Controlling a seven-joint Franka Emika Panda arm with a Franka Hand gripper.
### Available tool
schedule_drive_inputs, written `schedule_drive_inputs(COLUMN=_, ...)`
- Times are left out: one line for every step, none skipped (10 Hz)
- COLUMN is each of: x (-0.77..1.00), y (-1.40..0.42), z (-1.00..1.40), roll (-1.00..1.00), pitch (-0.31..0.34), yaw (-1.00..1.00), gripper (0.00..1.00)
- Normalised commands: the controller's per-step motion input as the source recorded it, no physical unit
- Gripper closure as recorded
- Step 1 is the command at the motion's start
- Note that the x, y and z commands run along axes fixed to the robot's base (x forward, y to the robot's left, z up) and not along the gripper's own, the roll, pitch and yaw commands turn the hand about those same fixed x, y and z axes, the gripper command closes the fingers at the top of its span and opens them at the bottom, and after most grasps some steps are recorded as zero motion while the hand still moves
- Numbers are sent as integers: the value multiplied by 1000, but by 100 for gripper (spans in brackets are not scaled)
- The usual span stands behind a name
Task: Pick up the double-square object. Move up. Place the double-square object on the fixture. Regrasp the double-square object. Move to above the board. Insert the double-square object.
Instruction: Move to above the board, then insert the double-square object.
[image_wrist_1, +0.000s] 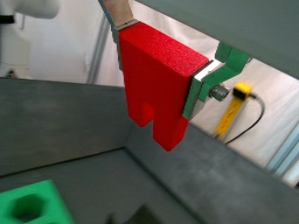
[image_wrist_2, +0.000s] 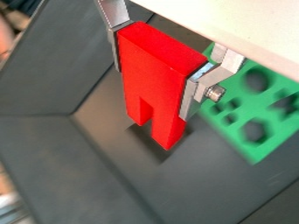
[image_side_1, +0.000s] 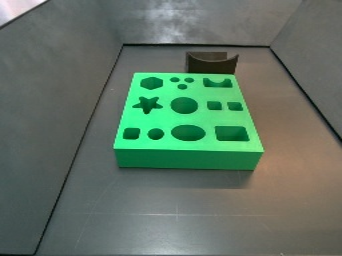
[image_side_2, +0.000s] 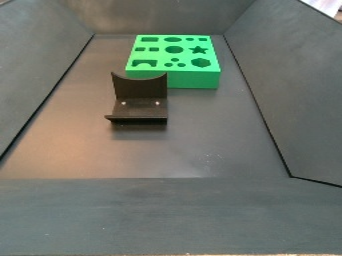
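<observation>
My gripper (image_wrist_1: 160, 70) is shut on the double-square object (image_wrist_1: 158, 79), a bright red block with its two prongs and slot pointing away from the fingers (image_wrist_1: 198, 92). It shows the same in a wrist view (image_wrist_2: 152, 79), held in the gripper (image_wrist_2: 156, 72) well above the dark floor. The green board (image_wrist_2: 251, 109) lies below, off to one side of the block; a corner of it shows in a wrist view (image_wrist_1: 30, 206). In both side views the board (image_side_1: 207, 147) (image_side_2: 181, 78) and the dark fixture (image_side_1: 210, 62) (image_side_2: 138, 95) stand on the floor. Gripper and red block are out of both side views.
Dark sloping walls (image_side_1: 67, 110) enclose the floor on all sides. The fixture stands just beyond one short edge of the board. A yellow part with a black cable (image_wrist_1: 237, 105) shows outside the bin against a white wall.
</observation>
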Motion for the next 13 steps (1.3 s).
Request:
schedule_drive_inputs(x=-633, y=-1000, z=-40, roll=-1000, pitch=-184, yaw=-97, gripper=100)
schedule_drive_inputs(x=-660, y=-1000, z=-47, roll=-1000, pitch=-192, yaw=-102, gripper=100)
schedule_drive_inputs(x=-688, y=-1000, z=-35, roll=-1000, pitch=-199, yaw=-109, gripper=100)
schedule_drive_inputs(x=-741, y=-1000, z=-43, roll=-1000, pitch=-211, yaw=-118, gripper=100)
schedule_drive_inputs(x=-630, y=-776, z=-30, roll=-1000, pitch=-225, yaw=-123, gripper=100)
schedule_drive_inputs(x=-441, y=-460, z=-14, roll=-1000, pitch=-236, yaw=-124, gripper=100)
schedule_drive_inputs(x=-289, y=-236, z=-14, roll=-968, pitch=-228, yaw=-112, gripper=100)
schedule_drive_inputs(x=-177, y=-102, z=-9, roll=-674, pitch=-163, yaw=-68, gripper=100)
schedule_drive_inputs(x=-128, y=-57, z=-3, roll=-463, pitch=-122, yaw=-41, gripper=100)
schedule_drive_inputs(x=-87, y=-30, z=-3, roll=-308, pitch=-89, yaw=-30, gripper=100)
schedule_drive_inputs(x=-60, y=-7, z=-3, roll=-212, pitch=-61, yaw=-21, gripper=100)
schedule_drive_inputs(x=0, y=0, z=-29, roll=0, pitch=0, yaw=0, gripper=100)
schedule_drive_inputs(x=249, y=0, z=-97, roll=0, pitch=0, yaw=0, gripper=100)
